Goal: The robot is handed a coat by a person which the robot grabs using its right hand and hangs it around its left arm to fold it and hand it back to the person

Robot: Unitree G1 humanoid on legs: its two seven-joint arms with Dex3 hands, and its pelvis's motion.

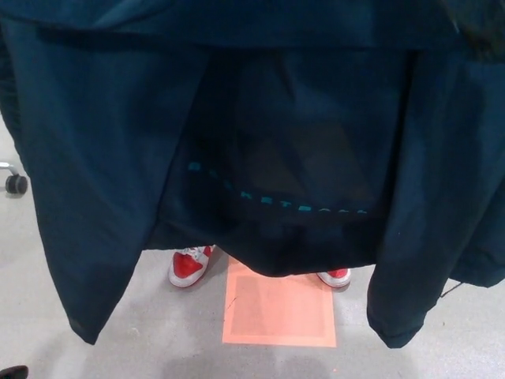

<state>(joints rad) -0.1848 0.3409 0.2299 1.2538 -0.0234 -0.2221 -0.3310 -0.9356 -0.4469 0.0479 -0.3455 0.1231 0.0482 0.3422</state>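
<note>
at the far left edge a black chair caster [14, 185] on a chrome leg stands on the pale grey floor [47, 316]. in the bottom left corner a black sliver [11, 372] pokes into view. too little of it shows to say whether it is the robot's left hand, so i cannot tell how far that hand is open or what it holds.

the dark navy, thin-fabric coat [95, 174] hangs spread across nearly the whole view, well above the floor. its left panel drops to a point low on the left. the middle shows the darker inner lining, crossed by a curved row of teal lettering [276, 207] too blurred to read.

below the coat's middle hem a person's red and white shoe [189, 267] stands at the left corner of an orange square marking [280, 314] on the floor. a second red and white shoe [335, 277] peeks out at the square's right corner.

the coat's right panel hangs low on the right. at the top right corner a blurred black patch [478, 31] lies over the coat. it is too smeared to tell whether it is the right hand, so i cannot tell that hand's grip either.
</note>
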